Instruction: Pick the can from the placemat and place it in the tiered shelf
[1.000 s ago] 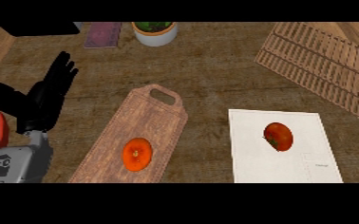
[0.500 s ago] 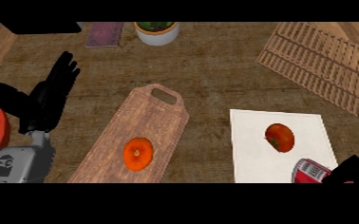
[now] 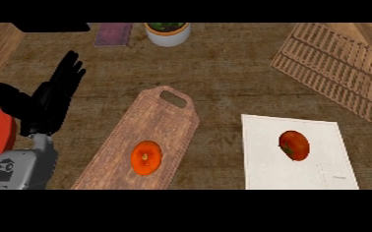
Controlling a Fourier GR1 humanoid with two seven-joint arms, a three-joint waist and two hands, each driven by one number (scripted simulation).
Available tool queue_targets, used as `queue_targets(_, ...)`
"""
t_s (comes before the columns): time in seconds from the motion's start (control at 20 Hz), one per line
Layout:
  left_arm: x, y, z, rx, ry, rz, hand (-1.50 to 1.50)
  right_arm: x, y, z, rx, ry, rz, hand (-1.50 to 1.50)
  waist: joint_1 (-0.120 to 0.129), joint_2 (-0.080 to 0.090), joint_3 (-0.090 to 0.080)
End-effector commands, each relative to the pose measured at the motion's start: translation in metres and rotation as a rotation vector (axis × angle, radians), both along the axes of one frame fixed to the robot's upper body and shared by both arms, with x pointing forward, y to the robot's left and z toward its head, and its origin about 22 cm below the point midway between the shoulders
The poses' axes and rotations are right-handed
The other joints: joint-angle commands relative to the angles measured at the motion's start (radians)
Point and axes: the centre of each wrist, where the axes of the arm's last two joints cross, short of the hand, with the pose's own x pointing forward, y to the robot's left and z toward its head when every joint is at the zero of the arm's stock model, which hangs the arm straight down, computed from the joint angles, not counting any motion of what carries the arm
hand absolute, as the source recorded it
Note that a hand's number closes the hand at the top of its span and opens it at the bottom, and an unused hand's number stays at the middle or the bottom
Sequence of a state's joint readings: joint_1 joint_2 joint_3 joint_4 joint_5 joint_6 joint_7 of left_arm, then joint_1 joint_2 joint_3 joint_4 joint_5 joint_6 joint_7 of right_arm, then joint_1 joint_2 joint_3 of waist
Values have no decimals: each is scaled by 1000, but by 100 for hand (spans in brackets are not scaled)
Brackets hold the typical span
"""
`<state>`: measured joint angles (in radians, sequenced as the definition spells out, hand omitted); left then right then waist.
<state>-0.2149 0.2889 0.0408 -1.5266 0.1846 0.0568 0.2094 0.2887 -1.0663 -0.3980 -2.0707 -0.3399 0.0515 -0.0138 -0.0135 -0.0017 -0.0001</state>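
Note:
The tomato (image 3: 294, 145) is red with a dark streak and sits on the white placemat (image 3: 262, 172) at the lower right. At the upper right edge stands the tiered shelf (image 3: 327, 61), made of wooden slats, well apart from the tomato. My left hand (image 3: 54, 96) is at the far left with its fingers straight and pointing up, resting and holding nothing. It is far from the tomato. My right hand does not show.
A wooden cutting board (image 3: 156, 123) with a handle lies in the middle, and an orange round fruit (image 3: 145, 157) sits on it. A white pot with a plant (image 3: 168, 32) and a purple flat object (image 3: 112, 33) stand at the back.
Half a second ago a red and white part showed at the lower right edge by the placemat; it is out of view now. The tomato and my left hand have not moved.

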Motion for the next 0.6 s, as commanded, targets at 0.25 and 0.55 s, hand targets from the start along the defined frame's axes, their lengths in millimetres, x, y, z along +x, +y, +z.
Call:
queue_targets(0.25,12,-7,-1,-5,-5,-32,0,33,-107,16,101,21,-105,150,34,9,1)
queue_targets(0.55,11,-18,5,-4,-18,-36,0,63,-136,2,134,26,-101,150,41,7,1)
